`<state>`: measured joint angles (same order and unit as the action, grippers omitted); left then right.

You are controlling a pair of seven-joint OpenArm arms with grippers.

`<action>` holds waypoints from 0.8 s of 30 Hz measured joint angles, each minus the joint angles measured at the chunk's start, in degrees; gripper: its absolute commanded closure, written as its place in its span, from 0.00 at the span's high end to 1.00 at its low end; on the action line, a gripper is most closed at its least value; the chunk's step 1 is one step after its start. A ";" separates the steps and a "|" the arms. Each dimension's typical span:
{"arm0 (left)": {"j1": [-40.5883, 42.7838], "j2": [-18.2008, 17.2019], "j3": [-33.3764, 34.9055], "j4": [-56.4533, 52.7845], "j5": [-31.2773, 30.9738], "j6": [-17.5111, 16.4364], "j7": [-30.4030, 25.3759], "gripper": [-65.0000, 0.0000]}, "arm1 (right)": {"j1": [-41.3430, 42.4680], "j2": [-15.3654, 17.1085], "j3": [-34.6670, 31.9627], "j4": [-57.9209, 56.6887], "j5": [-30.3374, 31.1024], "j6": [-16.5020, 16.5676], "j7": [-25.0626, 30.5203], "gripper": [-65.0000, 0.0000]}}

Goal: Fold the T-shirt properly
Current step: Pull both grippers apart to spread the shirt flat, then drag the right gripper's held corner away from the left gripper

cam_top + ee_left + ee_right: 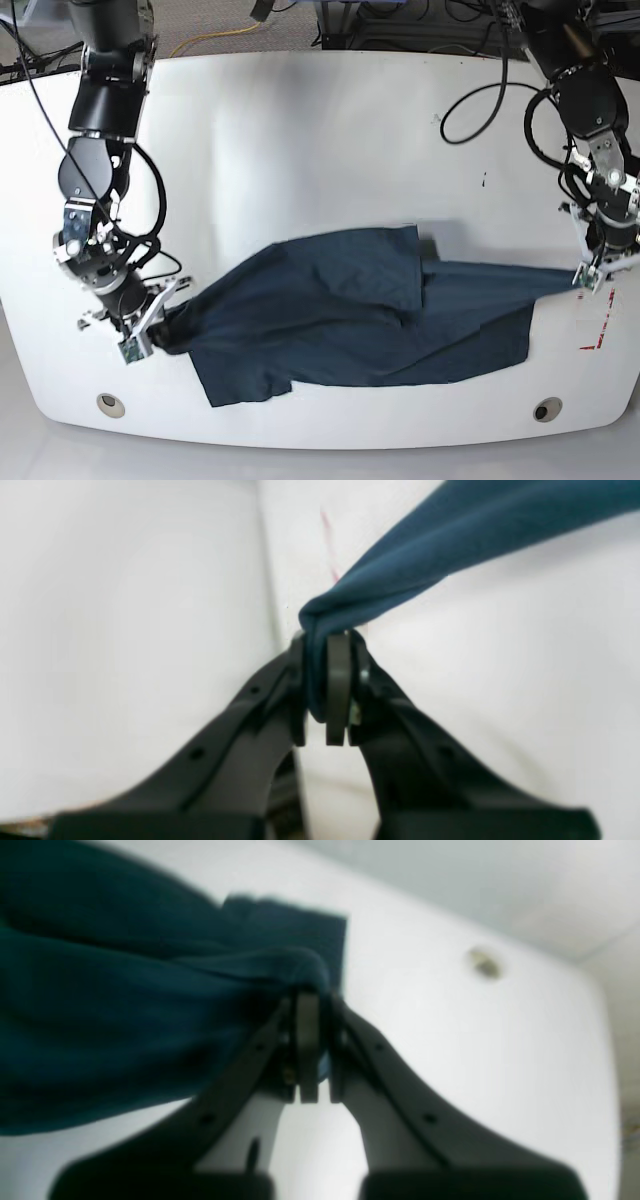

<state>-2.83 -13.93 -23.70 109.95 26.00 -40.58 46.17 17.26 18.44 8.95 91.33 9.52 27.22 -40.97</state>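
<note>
The T-shirt (350,310) is dark navy-teal and lies stretched and wrinkled across the front half of the white table (300,150). My left gripper (325,645) is shut on a bunched corner of the T-shirt (425,550), which runs taut up and to the right in the left wrist view. In the base view that gripper (592,272) holds the cloth's right end. My right gripper (312,1005) is shut on a fold of the T-shirt (125,1015), and in the base view it (160,325) pinches the cloth's left end. The neck label is hidden.
Red marks (598,335) sit on the table near its front right edge. Round holes (111,404) (546,409) are set near the front corners. Black cables (470,110) trail over the back right. The table's front edge curves close below the shirt.
</note>
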 measured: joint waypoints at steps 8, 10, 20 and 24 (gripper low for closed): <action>10.67 1.53 -3.02 -0.07 -1.81 0.17 -2.10 0.00 | -9.57 -3.17 4.42 0.46 -0.28 2.73 -0.07 0.00; 12.39 1.81 -3.98 -0.13 -1.64 0.07 -2.05 0.00 | -10.45 -3.85 5.42 0.37 -0.33 3.30 -2.21 0.00; 16.46 1.84 -4.22 -0.13 -1.55 0.17 -4.48 0.00 | -10.58 -7.78 15.72 0.48 5.70 12.85 -17.90 0.10; 16.35 1.86 -4.20 -0.15 -1.49 0.20 -5.07 0.00 | -11.58 -7.76 19.96 0.52 13.25 12.31 -20.81 0.34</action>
<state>13.52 -12.08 -27.90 109.80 24.51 -40.38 41.10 5.67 10.68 28.91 91.85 22.76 39.53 -61.78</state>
